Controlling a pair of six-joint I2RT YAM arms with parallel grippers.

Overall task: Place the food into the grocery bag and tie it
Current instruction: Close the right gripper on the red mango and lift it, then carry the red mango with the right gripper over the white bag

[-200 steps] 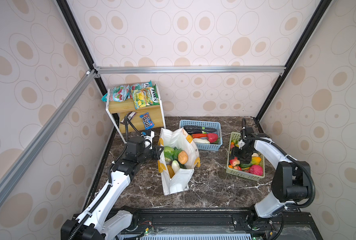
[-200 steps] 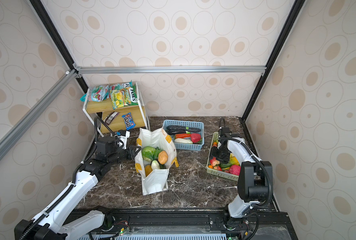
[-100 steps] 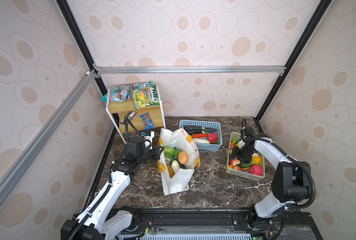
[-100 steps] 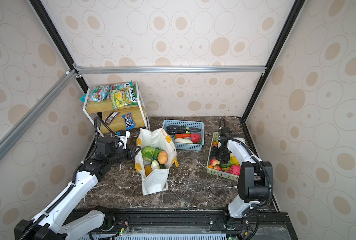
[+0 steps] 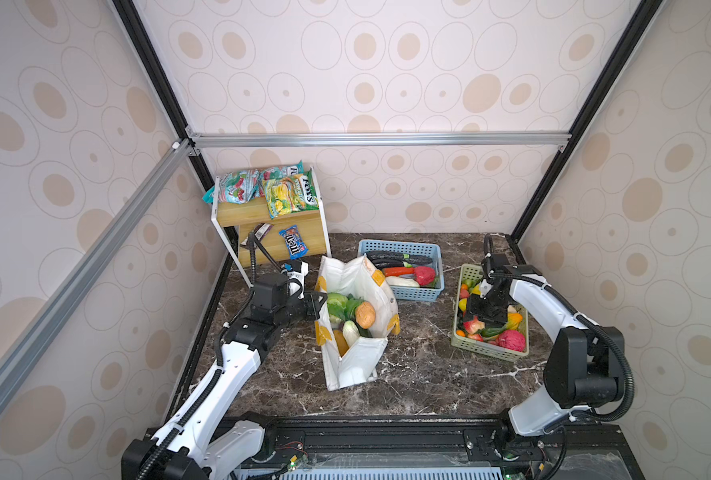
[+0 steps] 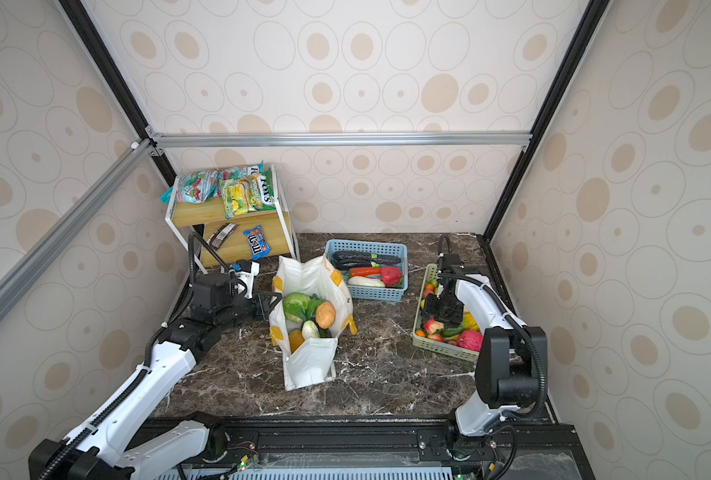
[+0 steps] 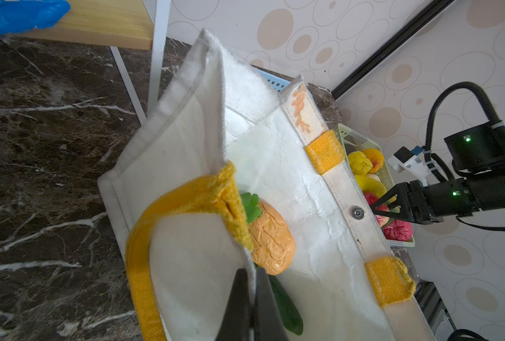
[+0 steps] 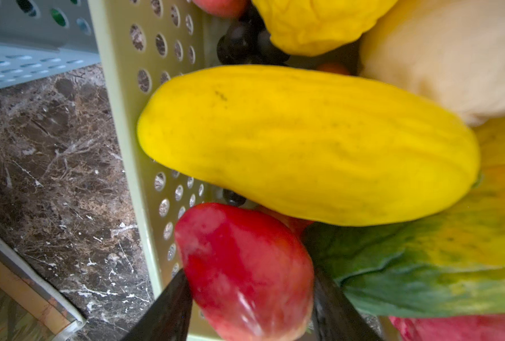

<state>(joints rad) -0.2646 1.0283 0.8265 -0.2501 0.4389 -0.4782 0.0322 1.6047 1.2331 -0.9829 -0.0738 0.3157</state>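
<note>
Left gripper clamped on grocery bag rim, cabbage just beyond fingers. Right gripper down in green basket, red fruit at its fingertips.

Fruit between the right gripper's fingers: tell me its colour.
The fruit is red with paler pink patches, clearest in the right wrist view.

White arm links, black joints, ribbed black cables, green indicator lights
</note>
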